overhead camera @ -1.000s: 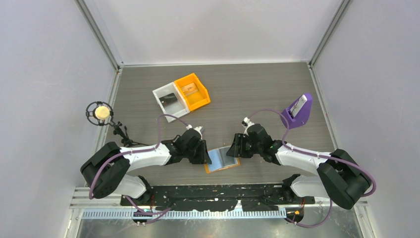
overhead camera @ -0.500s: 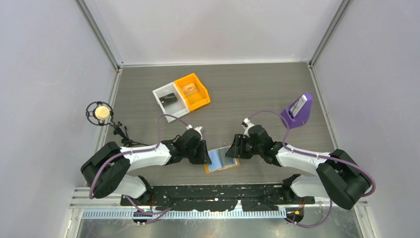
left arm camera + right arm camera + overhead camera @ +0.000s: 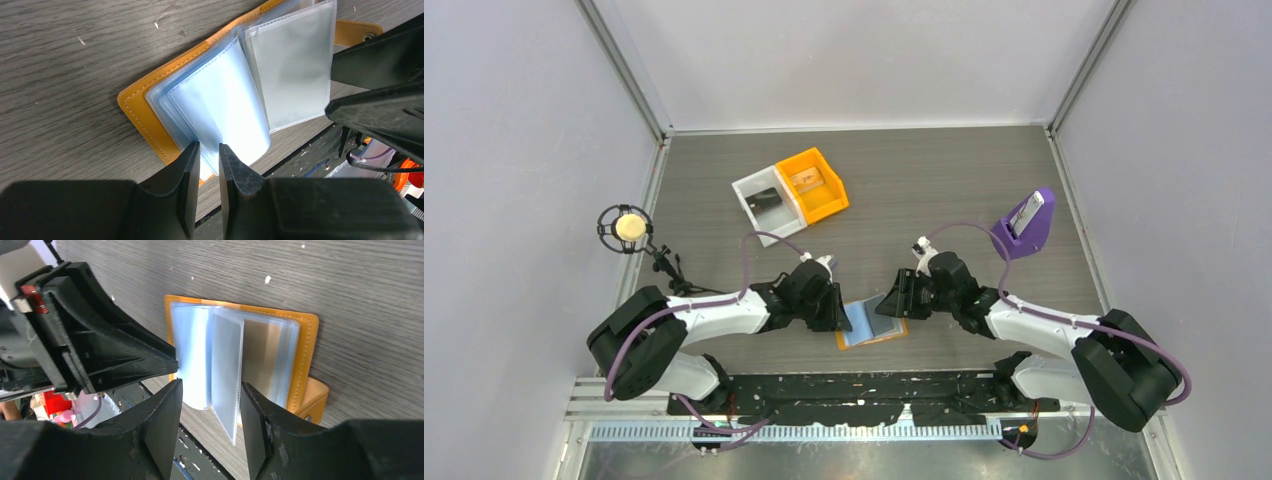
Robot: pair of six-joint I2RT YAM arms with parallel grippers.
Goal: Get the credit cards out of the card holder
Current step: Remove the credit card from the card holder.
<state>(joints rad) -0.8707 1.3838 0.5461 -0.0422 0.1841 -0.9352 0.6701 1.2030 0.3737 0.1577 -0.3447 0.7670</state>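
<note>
1. Left pincer: narrow gap, with the edge of a pale blue sleeve sitting in it. Can't tell if it's clamped.
2. Right pincer: roughly half open, straddling one clear sleeve that stands upright, with a gap on the left side only.
3. Card holder: lies open on the desk directly between the two pincers, sleeves fanned.
4. Well beyond the left pincer: white bin touching orange bin. Beyond the right pincer: purple stand.
</note>
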